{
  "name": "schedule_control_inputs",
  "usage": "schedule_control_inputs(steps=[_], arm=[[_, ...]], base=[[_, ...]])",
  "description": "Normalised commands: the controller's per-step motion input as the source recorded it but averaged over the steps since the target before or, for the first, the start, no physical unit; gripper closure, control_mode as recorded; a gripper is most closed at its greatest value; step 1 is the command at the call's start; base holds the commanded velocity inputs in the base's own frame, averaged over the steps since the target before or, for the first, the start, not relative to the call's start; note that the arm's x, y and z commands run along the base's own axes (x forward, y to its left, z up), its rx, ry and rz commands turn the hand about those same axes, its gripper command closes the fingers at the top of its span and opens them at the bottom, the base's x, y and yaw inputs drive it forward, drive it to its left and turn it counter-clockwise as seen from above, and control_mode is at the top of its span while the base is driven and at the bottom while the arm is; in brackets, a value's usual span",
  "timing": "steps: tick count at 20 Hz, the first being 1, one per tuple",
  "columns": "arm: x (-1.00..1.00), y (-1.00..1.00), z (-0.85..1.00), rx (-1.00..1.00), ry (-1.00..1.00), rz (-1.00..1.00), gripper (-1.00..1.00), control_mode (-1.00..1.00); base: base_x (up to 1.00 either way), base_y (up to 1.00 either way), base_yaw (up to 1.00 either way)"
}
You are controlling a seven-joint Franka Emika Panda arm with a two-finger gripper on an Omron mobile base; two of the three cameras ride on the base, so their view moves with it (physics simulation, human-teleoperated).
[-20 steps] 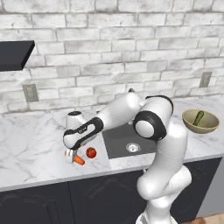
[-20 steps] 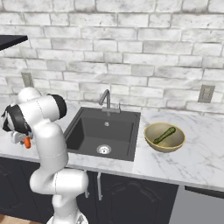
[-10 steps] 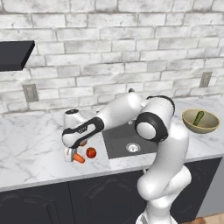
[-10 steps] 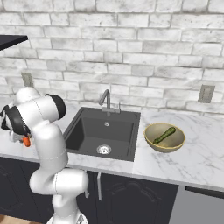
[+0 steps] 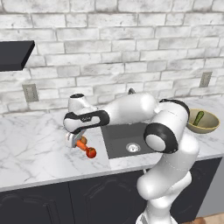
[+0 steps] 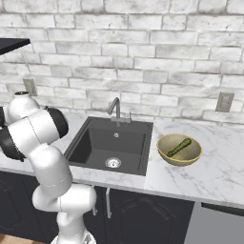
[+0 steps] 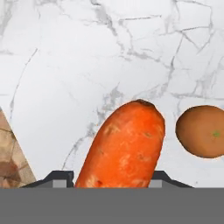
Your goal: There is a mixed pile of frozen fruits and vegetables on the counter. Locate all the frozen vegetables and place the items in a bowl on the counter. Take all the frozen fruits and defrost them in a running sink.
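Claw (image 7: 112, 181) astride carrot (image 7: 122, 146), orange fruit (image 7: 202, 131) just beside

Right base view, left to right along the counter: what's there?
White robot arm → matte black rectangular sink with curved grey faucet → tan shallow round bowl holding the slim dark green stick.

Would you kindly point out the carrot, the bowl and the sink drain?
carrot (image 7: 124, 146): hand view, middle of its orange body.
bowl (image 6: 163, 145): right base view, left inner wall.
sink drain (image 6: 112, 163): right base view, silver ring's centre.
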Motion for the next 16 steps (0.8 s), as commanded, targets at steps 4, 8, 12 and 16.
schedule_control_inputs(steps=[4, 8, 12, 16], arm=[[0.33, -0.19, 0.77, -0.06, 0.0, -0.16, 1.0, -1.0], [0.45, -0.15, 0.7, -0.1, 0.0, -0.17, 1.0, -1.0], [0.51, -0.16, 0.58, -0.11, 0.0, -0.2, 1.0, -1.0], [0.45, -0.21, 0.48, -0.08, 0.0, -0.21, 1.0, -1.0]], base=[[0.0, 0.0, 0.0], [0.0, 0.0, 0.0], [0.0, 0.0, 0.0], [0.0, 0.0, 0.0]])
